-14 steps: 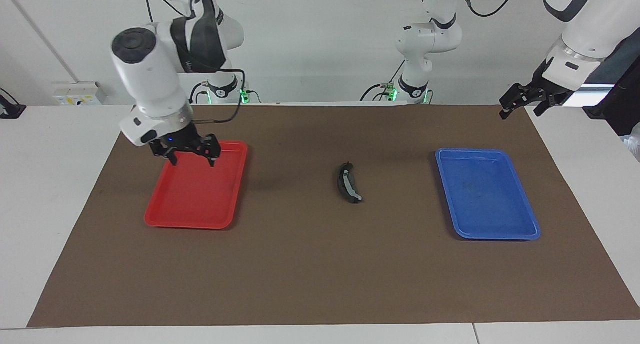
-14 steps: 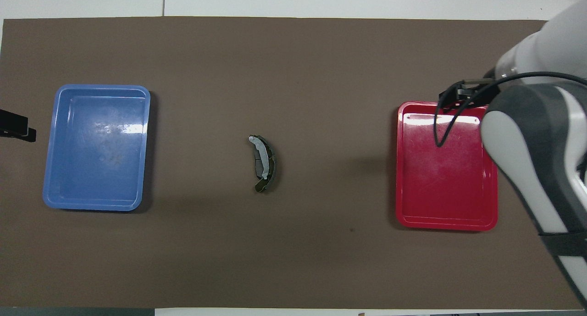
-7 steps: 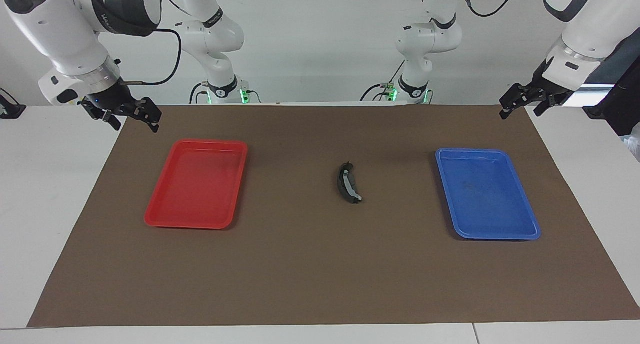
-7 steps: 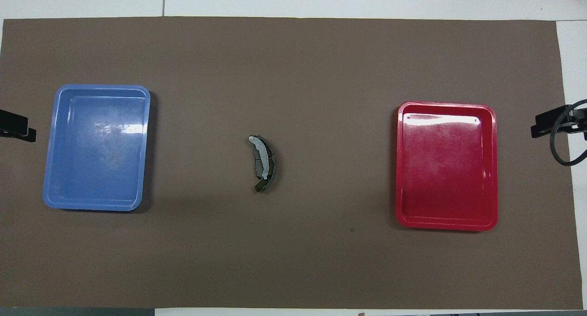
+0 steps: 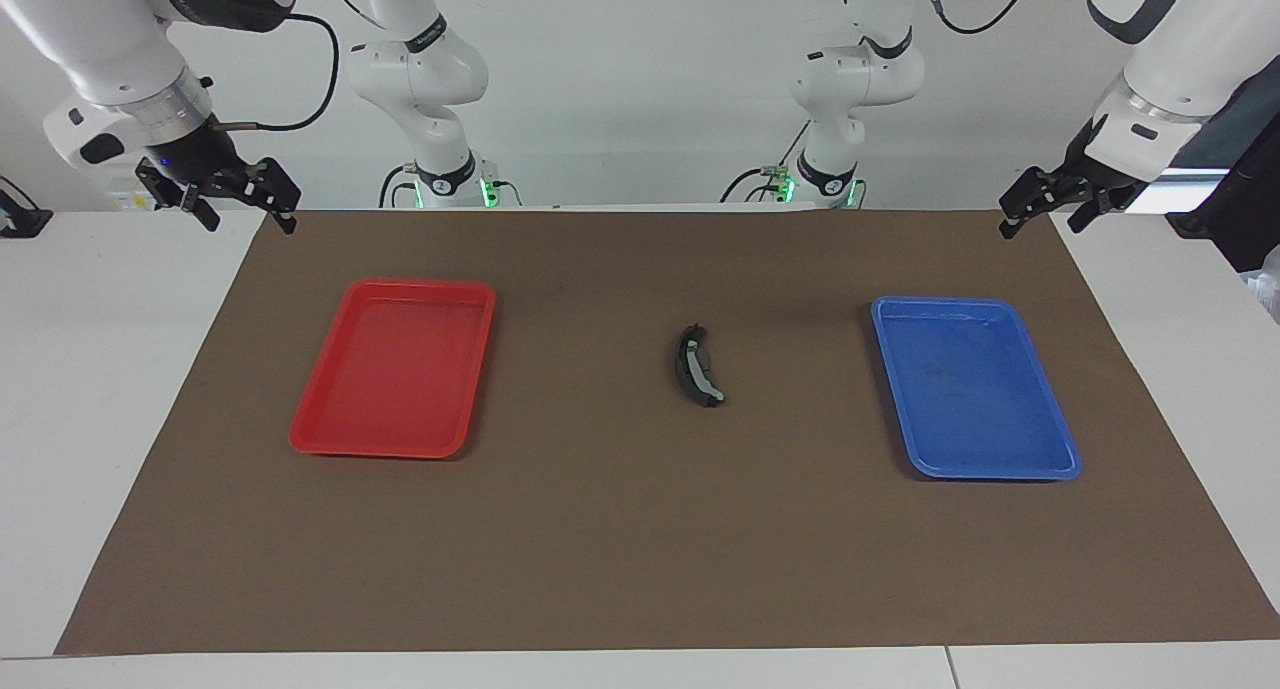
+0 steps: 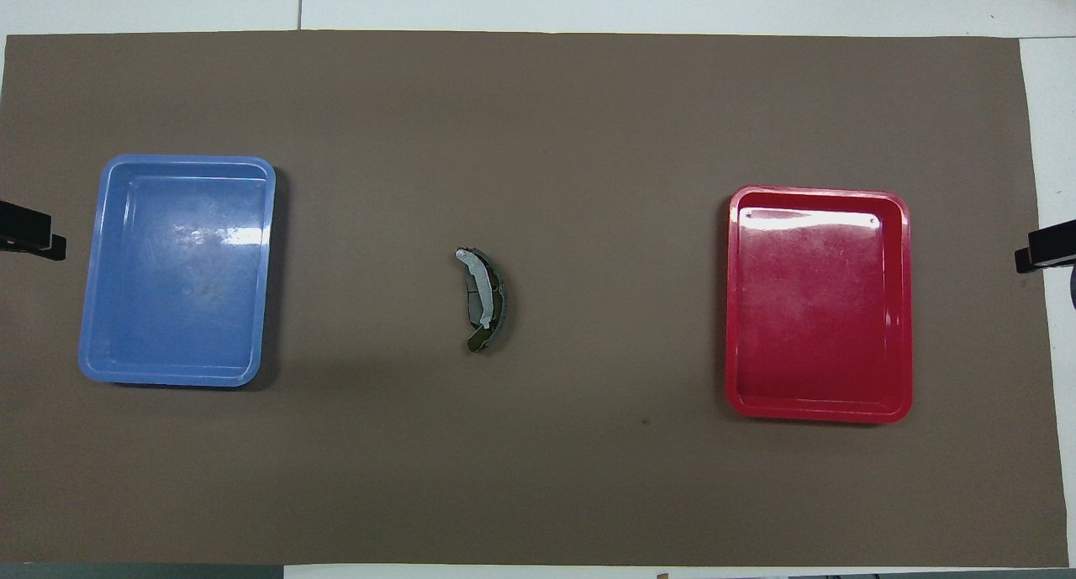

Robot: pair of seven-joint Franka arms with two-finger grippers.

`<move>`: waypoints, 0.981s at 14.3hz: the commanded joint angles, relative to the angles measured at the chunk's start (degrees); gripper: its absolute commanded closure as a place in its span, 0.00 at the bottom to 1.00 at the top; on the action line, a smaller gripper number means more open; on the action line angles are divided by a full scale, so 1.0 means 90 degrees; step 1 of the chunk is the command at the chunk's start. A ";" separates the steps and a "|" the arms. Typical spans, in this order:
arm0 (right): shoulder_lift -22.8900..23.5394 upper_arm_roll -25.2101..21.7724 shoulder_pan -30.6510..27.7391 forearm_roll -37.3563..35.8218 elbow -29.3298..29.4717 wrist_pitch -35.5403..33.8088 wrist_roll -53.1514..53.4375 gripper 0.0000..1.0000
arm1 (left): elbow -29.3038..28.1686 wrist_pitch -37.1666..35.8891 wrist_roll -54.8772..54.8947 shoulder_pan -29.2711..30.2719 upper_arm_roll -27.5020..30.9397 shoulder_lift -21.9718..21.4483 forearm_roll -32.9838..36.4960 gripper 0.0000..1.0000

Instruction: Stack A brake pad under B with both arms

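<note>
Pads stacked mid-mat, both arms parked clear.

Worktop (image 5: pixel 60 389) carries a brown mat (image 5: pixel 640 549); landmark is the pad stack at its middle. The red tray (image 5: pixel 395 369) lies toward the right arm's end from the stack, the blue tray (image 5: pixel 975 389) toward the left arm's end, neither holding anything. Right pincer (image 5: pixel 238 201) hangs over the mat corner past the red tray, fingers spread, holding nothing. Left pincer (image 5: pixel 1040 201) hangs over the mat edge past the blue tray, also spread and unloaded; this arm waits. The long curved pad (image 6: pixel 477 286) lies on the short pad (image 6: pixel 498 303), which pokes out along one side. Judged: stacking done, arms withdrawn to keep the stack undisturbed.
</note>
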 commanded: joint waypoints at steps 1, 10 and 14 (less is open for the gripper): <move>-0.0183 -0.0032 -0.0081 -0.0025 -0.0220 0.0051 -0.0173 0.00 | -0.0204 0.0105 0.0033 0.0071 -0.0032 -0.0173 -0.0018 0.00; -0.0330 -0.0247 -0.0081 -0.0034 -0.0425 0.0227 -0.0466 0.00 | -0.0204 0.0105 0.0033 0.0071 -0.0032 -0.0173 -0.0018 0.00; -0.0321 -0.0227 -0.0081 -0.0044 -0.0406 0.0314 -0.0466 0.00 | -0.0204 0.0095 0.0033 0.0071 -0.0032 -0.0173 -0.0018 0.00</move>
